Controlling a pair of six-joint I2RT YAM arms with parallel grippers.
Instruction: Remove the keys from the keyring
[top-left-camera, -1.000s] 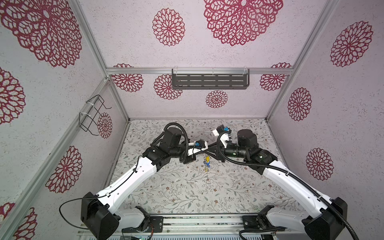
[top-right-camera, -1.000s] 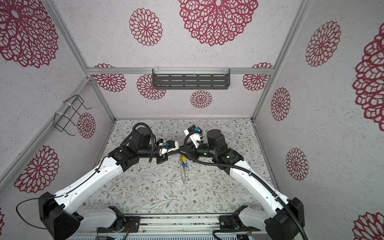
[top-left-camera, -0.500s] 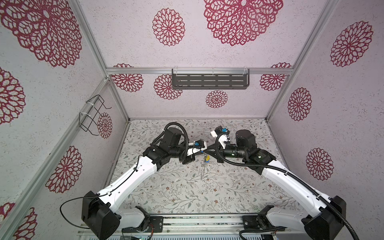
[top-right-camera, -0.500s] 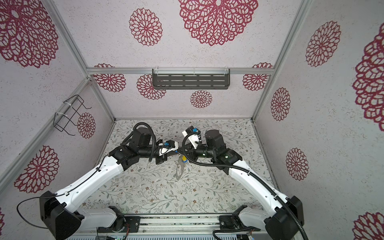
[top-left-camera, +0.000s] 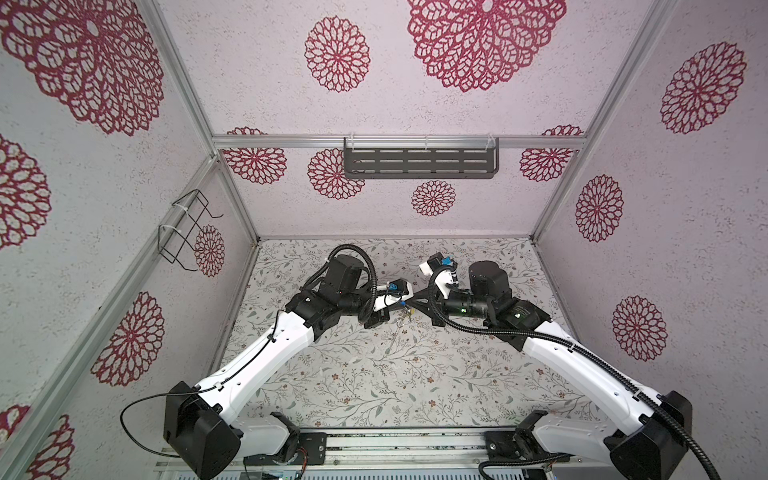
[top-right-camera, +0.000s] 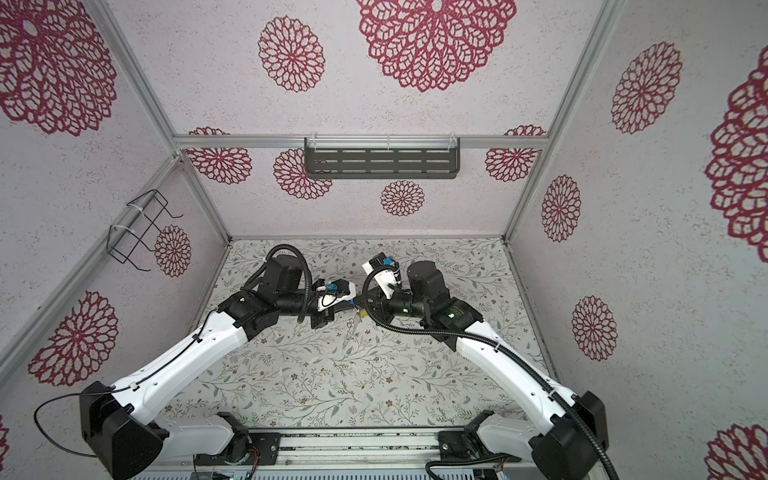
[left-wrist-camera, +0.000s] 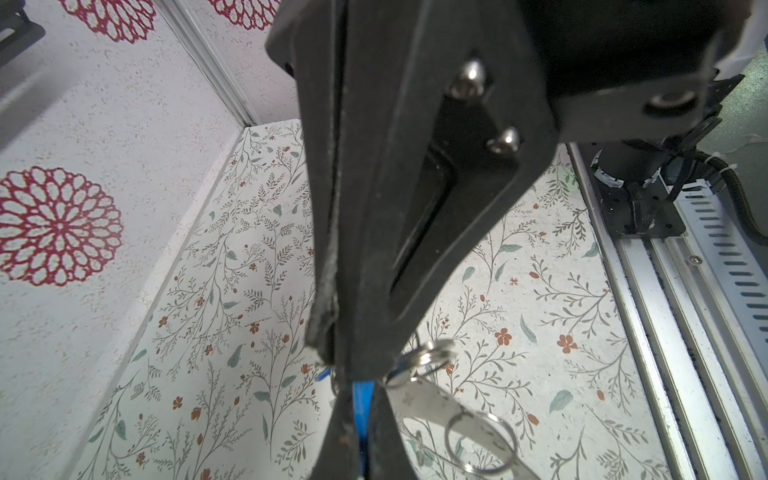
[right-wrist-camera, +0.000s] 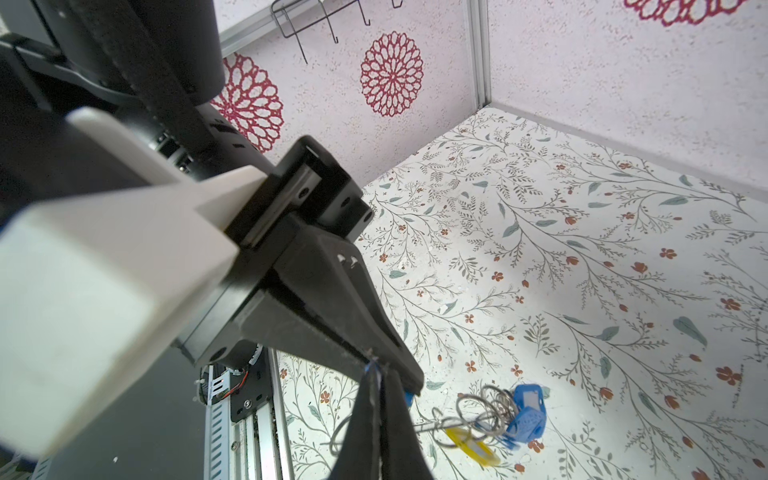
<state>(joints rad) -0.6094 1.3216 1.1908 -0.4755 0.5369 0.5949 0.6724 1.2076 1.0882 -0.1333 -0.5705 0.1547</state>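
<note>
Pull-off step, I judge. Claws meet tip to tip above the bench (right-wrist-camera: 582, 291). Right claw (right-wrist-camera: 375, 372) pinches a blue tag (left-wrist-camera: 360, 399). Left claw (left-wrist-camera: 328, 351) is pressed together on a blue tag. Keys (top-right-camera: 358, 313) dangle beside them, centre of a top view, keyring (left-wrist-camera: 426, 401) alongside. Next: open the left claw and regrip.

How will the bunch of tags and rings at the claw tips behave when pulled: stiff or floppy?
Likely floppy: the bunch is plastic tags strung on loose silver rings, so parts should swing rather than move as one. Probably light: small plastic and thin wire. The smooth rings may slip from a pinch.
</note>
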